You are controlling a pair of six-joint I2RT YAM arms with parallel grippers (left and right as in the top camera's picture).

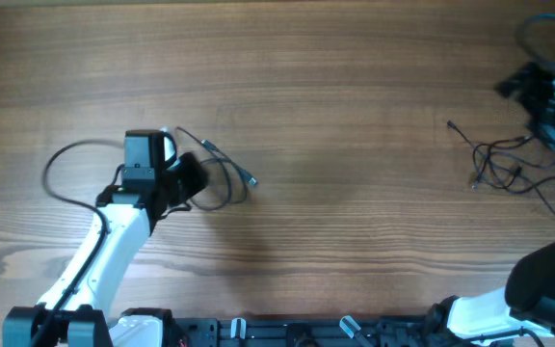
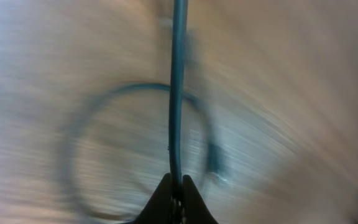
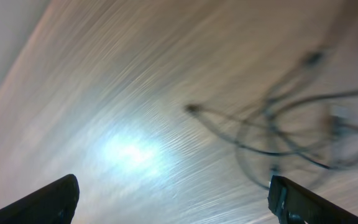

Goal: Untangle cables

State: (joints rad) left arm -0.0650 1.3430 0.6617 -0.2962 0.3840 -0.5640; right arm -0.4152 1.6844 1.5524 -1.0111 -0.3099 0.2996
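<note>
One thin black cable (image 1: pixel 222 172) lies looped at centre left, with a small plug at its right end. My left gripper (image 1: pixel 189 179) is shut on it; in the blurred left wrist view the cable (image 2: pixel 178 93) runs straight up from the closed jaws (image 2: pixel 178 193), its loop behind. A second thin black cable (image 1: pixel 499 164) lies loosely tangled at the right. My right gripper (image 1: pixel 538 106) hovers at the far right edge, just up and right of that tangle. In the right wrist view its jaws (image 3: pixel 173 199) are wide open and empty, with the tangle (image 3: pixel 284 124) ahead to the right.
A thicker black arm cable (image 1: pixel 66 164) arcs left of the left arm. The robot base bar (image 1: pixel 287 333) runs along the front edge. A blue arm cable (image 1: pixel 547 29) loops at the top right corner.
</note>
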